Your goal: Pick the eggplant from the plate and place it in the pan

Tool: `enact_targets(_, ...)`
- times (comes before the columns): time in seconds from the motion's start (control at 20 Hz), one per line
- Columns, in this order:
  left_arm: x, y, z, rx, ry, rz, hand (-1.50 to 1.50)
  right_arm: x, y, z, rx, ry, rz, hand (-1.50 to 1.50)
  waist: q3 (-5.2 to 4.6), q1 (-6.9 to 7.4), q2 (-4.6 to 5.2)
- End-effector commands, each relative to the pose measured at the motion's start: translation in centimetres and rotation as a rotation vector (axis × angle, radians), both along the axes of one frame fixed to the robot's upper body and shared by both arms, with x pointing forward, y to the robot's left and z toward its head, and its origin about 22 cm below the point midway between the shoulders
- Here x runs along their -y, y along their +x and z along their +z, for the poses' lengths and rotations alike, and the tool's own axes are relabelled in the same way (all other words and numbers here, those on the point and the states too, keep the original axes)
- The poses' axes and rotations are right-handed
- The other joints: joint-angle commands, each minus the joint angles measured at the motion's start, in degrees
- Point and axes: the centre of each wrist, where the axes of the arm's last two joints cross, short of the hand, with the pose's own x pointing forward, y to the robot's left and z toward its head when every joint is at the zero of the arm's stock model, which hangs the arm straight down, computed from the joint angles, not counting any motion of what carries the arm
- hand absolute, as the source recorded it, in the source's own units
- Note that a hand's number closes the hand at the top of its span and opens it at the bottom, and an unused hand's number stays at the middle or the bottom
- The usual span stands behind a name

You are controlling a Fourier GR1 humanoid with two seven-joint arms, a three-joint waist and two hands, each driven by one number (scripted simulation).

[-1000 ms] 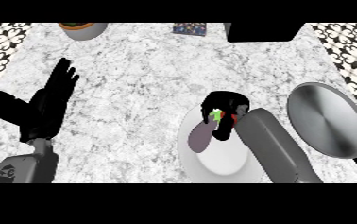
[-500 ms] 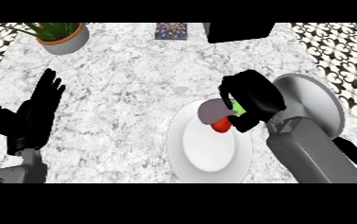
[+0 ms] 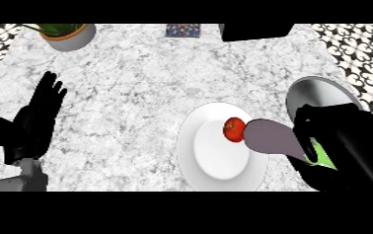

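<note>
A: Entry: transfer step. I have the right hand [image 3: 336, 151] curled round the stem end of the eggplant [image 3: 273, 138], lifted off the plate [image 3: 211, 164]. Its free end hangs over the plate's right rim, just beside the tomato [image 3: 234, 129] that lies on the plate.

B: And the pan?

A: The pan [image 3: 320, 91] sits by the bench's right edge, directly beyond my hand; its near part is hidden by the hand. My judgement: the pick is done, the carry is under way. Next move calls for swinging the eggplant toward the far right until it is over the pan's base, then lowering and uncurling the fingers.

B: The eggplant's look?

A: Dull grey-purple, smooth, rounded at the free end, green calyx showing inside the grasp. It lies roughly level.

B: Left side?

A: Left hand [image 3: 36, 119] rests open at the bench's left edge, fingers straight.
</note>
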Motion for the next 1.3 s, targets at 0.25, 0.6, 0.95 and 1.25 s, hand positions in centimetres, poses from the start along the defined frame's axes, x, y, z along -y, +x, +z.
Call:
enact_targets(0.25,2.4,1.6,1.2,0.023,0.003,-0.108,0.00,7.5,-3.8,2.3,0.078,0.122,-0.257,1.50,0.02,5.39,1.67)
enact_targets(0.6,3.7,1.2,1.1,0.032,-0.016,-0.122,0.00,16.7,-0.4,0.6,0.111,0.238,-0.316,1.50,0.03,6.60,1.84)
enact_targets(0.95,2.6,3.5,2.5,0.038,-0.003,-0.124,0.00,21.5,4.5,-2.5,0.061,0.224,-0.291,1.50,0.01,6.98,2.00)
enact_targets(1.25,4.7,2.8,1.1,0.013,-0.013,-0.143,0.00,24.5,5.9,-8.6,-0.007,0.246,-0.206,1.50,0.04,7.09,1.96)
